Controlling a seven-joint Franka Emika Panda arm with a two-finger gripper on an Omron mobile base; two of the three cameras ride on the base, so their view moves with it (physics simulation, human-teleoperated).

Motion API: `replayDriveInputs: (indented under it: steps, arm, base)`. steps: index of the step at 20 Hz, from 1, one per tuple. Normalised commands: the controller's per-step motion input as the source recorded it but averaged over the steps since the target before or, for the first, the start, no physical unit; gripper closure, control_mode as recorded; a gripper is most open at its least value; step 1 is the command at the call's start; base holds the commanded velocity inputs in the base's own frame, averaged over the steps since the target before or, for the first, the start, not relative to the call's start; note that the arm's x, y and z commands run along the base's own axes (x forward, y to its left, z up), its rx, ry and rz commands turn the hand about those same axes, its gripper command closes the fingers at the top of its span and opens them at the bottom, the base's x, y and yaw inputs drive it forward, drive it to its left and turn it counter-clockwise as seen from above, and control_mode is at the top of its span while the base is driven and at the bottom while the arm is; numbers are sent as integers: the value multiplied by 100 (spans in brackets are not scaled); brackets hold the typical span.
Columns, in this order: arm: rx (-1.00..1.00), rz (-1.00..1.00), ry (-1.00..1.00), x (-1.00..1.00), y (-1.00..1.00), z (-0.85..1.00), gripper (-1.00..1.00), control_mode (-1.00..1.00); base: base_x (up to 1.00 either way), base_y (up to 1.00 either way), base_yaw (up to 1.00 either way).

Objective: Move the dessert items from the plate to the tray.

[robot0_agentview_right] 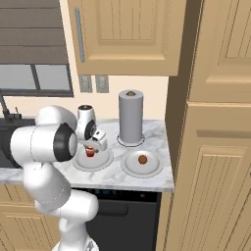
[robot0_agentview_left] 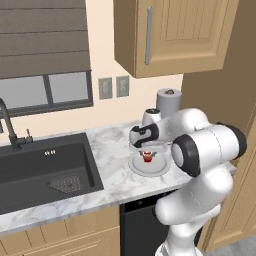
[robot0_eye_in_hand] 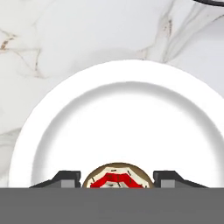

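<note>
The red-and-white cupcake-like dessert [robot0_eye_in_hand: 117, 177] sits on a round white plate [robot0_eye_in_hand: 118, 113] on the marble counter. My gripper [robot0_eye_in_hand: 117, 180] reaches straight down onto it, and its dark fingertips [robot0_eye_in_hand: 65, 178] press the piece from both sides. The base views show the same grip: gripper [robot0_agentview_left: 147, 155] over the cupcake [robot0_agentview_left: 147, 159] on its plate [robot0_agentview_left: 136, 167], and the cupcake [robot0_agentview_right: 89, 152] on the left plate [robot0_agentview_right: 104, 159]. The brown ball [robot0_agentview_right: 142, 159] rests on a second plate [robot0_agentview_right: 129, 166] to the right. The tray is out of view.
A paper towel roll [robot0_agentview_right: 131, 117] stands behind the two plates. The dark sink [robot0_agentview_left: 45, 170] with its faucet [robot0_agentview_left: 7, 125] lies to the left. A tall wooden cabinet [robot0_agentview_right: 211, 147] closes the counter on the right, and wall cabinets [robot0_agentview_left: 175, 35] hang above.
</note>
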Motion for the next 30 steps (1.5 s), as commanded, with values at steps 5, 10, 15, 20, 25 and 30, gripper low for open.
replayDriveInputs:
  steps: [5,10,15,20,25,30]
  arm:
    - [0,-2,-15,-53,5,54,100,-100]
    - [0,0,9,-20,17,97,100,-100]
    - [0,0,1,-65,5,95,100,-100]
    - [0,12,0,-87,0,59,100,-100]
    - [-3,6,0,-79,-6,47,100,-100]
    - [-5,0,0,-48,0,70,100,-100]
  base:
    - [0,0,0]
    - [0,0,0]
    - [0,0,0]
    - [0,0,0]
    - [0,0,0]
    - [0,0,0]
